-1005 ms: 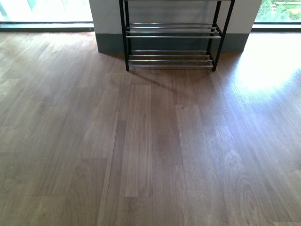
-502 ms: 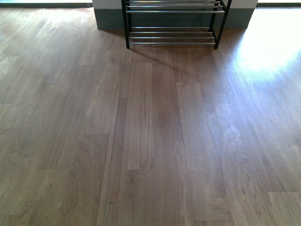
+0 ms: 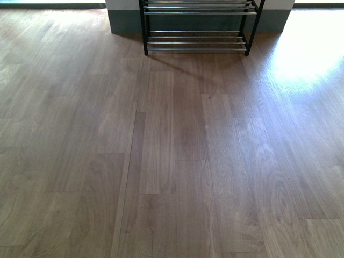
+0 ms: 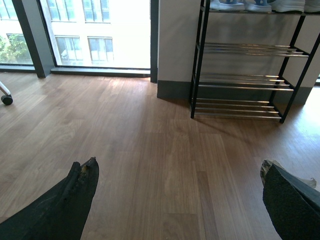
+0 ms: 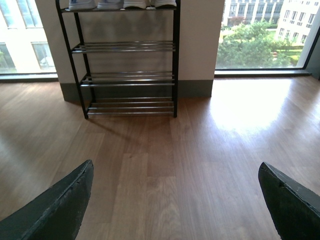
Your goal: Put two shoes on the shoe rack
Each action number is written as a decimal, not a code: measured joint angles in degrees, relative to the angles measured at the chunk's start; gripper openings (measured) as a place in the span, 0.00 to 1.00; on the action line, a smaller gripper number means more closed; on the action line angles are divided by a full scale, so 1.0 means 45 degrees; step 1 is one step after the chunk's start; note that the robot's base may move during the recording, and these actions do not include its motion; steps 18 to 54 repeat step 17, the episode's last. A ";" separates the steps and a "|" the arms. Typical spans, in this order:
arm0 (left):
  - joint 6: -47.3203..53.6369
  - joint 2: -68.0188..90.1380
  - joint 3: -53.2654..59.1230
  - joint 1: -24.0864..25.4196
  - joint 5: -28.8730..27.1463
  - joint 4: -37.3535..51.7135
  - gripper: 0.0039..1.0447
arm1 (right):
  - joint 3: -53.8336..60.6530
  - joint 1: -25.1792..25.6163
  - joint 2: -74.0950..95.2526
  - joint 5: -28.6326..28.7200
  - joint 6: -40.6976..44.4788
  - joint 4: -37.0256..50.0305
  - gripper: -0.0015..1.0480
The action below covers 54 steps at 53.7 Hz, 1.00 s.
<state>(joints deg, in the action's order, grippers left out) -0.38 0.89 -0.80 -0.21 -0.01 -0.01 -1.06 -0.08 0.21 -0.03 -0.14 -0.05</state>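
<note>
While my left claw [image 4: 177, 200] hangs over the brown wooden floor [image 4: 125, 130], its two dark, rough fingers [image 4: 65, 205] stand far apart with nothing between them. My right claw [image 5: 175, 200] is the same: wide open, its black fingers [image 5: 55, 205] holding nothing, with only floor boards under it.

Ahead of both claws, well apart from them, stands the black metal shoe rack with shiny silver bars [image 4: 245, 80]. It stands against a pale wall with a grey strip [image 4: 172, 90] along the bottom. Its lower shelves have nothing on them. On its top shelf I can see the white soles of the grey shoes [image 5: 120, 4], side by side, but only their bottoms show, so I cannot tell much more about them. My left wrist camera shows those shoes [image 4: 255, 5] up there too.

From my body camera, only the low part of the rack [image 3: 196, 40] shows at the far end of the floor, and neither arm is in that picture.

Big bright windows [image 5: 265, 32] stand on both sides of the wall, with green trees [image 5: 245, 47] outside. A small black wheel [image 4: 6, 99] sits on the floor near one window.
</note>
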 joint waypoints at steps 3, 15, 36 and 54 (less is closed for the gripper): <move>0.0000 0.0000 0.0000 0.0000 0.0000 0.0000 0.91 | 0.0000 0.0000 0.0000 0.0000 0.0000 0.0000 0.91; 0.0000 0.0000 0.0000 0.0000 0.0000 0.0000 0.91 | 0.0000 0.0000 0.0000 0.0000 0.0000 0.0000 0.91; 0.0000 0.0000 0.0000 0.0000 0.0000 0.0000 0.91 | 0.0000 0.0000 0.0000 0.0000 0.0000 0.0000 0.91; 0.0000 0.0000 0.0000 0.0000 0.0000 0.0000 0.91 | 0.0000 0.0000 0.0000 0.0000 0.0000 0.0000 0.91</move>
